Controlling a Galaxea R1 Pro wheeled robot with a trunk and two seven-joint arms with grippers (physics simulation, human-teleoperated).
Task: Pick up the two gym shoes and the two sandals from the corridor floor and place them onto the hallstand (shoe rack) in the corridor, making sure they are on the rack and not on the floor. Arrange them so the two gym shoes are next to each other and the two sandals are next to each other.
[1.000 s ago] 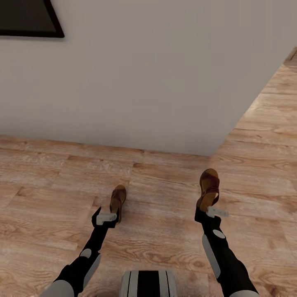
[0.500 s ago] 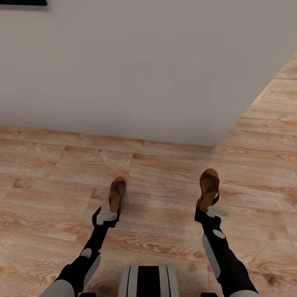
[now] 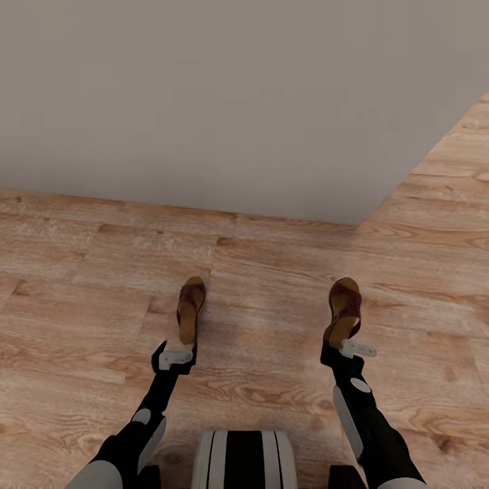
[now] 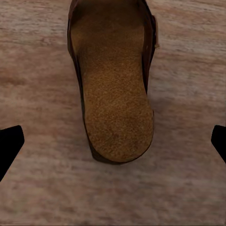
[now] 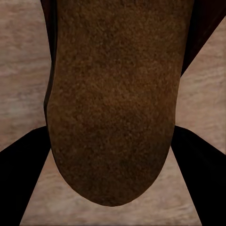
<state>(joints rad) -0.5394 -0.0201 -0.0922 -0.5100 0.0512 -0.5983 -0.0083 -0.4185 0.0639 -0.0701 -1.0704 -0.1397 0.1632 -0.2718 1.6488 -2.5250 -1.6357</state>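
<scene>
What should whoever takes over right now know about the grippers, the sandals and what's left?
Left gripper: open, fingers spread either side of one sandal, not touching it; it appears to lie on the floor.
Right gripper: shut on the other sandal at its heel.
Done: one sandal gripped.
Left: grip the first sandal, set both side by side on the rack, then the gym shoes.

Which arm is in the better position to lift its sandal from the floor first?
Right. The right gripper has its fingers against both sides of the right sandal at the heel. The left gripper is wide open, with floor showing between each finger and the left sandal.
</scene>
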